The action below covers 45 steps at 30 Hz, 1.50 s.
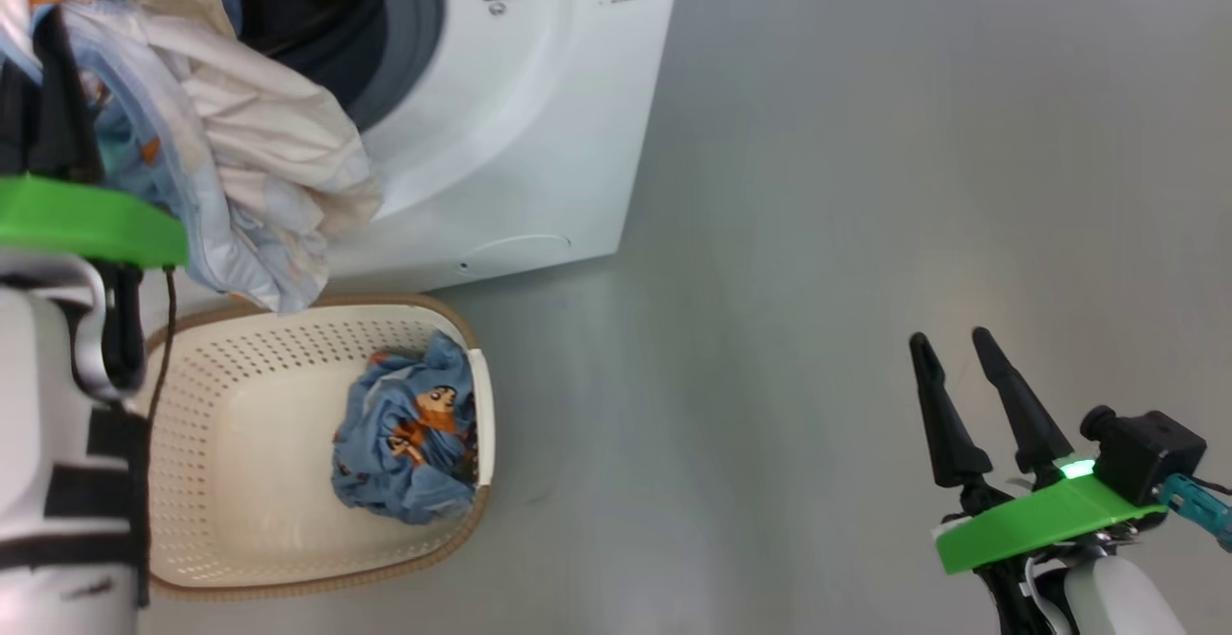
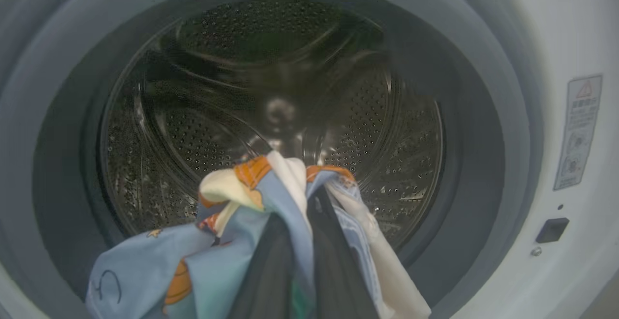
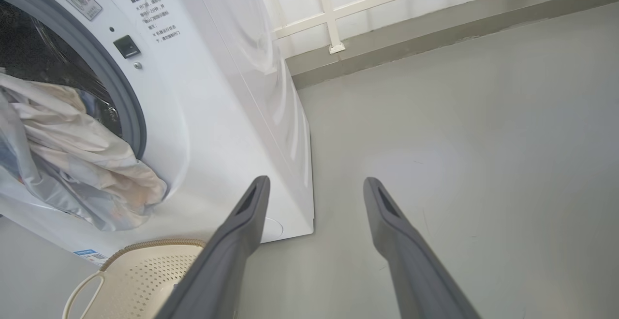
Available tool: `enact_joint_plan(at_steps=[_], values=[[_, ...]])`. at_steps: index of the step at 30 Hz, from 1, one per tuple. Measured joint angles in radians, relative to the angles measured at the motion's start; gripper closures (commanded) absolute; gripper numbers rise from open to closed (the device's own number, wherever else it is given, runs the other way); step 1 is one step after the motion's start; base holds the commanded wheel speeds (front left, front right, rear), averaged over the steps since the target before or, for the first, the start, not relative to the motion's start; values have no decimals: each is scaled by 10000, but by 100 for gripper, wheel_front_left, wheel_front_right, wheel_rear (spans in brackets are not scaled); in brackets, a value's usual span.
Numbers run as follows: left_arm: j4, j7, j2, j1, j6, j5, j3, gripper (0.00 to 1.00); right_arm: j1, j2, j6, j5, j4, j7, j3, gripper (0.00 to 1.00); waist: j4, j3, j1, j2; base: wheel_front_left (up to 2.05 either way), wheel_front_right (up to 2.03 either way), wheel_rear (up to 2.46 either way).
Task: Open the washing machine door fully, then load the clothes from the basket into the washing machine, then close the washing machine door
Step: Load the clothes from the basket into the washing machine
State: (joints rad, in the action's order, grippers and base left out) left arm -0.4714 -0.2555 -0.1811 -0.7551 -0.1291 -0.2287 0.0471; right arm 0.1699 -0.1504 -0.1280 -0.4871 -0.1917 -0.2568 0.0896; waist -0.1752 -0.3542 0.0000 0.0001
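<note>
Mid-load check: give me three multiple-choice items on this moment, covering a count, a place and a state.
1. Fabric bundles lying in the basket: A none, B one, C four.
2. The clothes in the left tool hang: A before the washing machine's drum, B inside the basket, C on the machine's top.
3. The right tool is: A shut on cloth, B open and empty, C shut on the basket.
Answers: 1 B, one blue bundle lies there; 2 A, they drape at the drum's mouth; 3 B, spread wide, nothing held.

Head looks down; left wrist near drum; 3 views share washing machine.
</note>
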Motion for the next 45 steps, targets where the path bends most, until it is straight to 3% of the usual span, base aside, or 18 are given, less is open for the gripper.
enact_joint_plan(at_steps=[12, 18, 24, 28, 35, 39, 43, 45], values=[[-3847, 0, -558, -2410, 0, -387, -660, 100, 459, 245, 0, -94, 0, 0, 522, 0, -641, -730, 0, 0, 0, 0, 0], [-5486, 2, -686, -3408, 0, -621, -790, 100, 638, 328, 0, -144, -2, 0, 685, 0, -899, -1017, 1, 0, 0, 0, 0], [-6784, 4, -1158, -4459, 8, -610, -922, 100, 817, 443, 0, -173, -2, 0, 945, 0, -1263, -1303, 0, 0, 0, 0, 0], [-6422, 4, -1511, -4939, 151, -382, -991, 100, 833, 522, 0, -188, 0, 0, 974, 0, -1473, -1527, 0, 0, 0, 0, 0], [-2930, -2, -1812, -4992, 456, 44, -121, 100, 1053, 637, 0, -188, 48, 0, 976, 0, -1724, -1983, 0, 0, 0, 0, 0], [-2936, -4, -1758, -4674, 366, 336, -17, 100, 1074, 660, 0, -188, 48, 0, 976, 0, -1731, -2078, 0, 0, 0, 0, 0], [-3973, -2, -1630, -4427, 347, 435, -13, 100, 1127, 669, 0, -188, 44, 0, 982, 0, -1660, -2067, 0, 0, 0, 0, 0], [-4514, 2, -1588, -4427, 267, 418, -38, 57, 1202, 669, 0, -188, 59, 0, 988, 0, -1619, -2050, 0, 0, 0, 0, 0]])
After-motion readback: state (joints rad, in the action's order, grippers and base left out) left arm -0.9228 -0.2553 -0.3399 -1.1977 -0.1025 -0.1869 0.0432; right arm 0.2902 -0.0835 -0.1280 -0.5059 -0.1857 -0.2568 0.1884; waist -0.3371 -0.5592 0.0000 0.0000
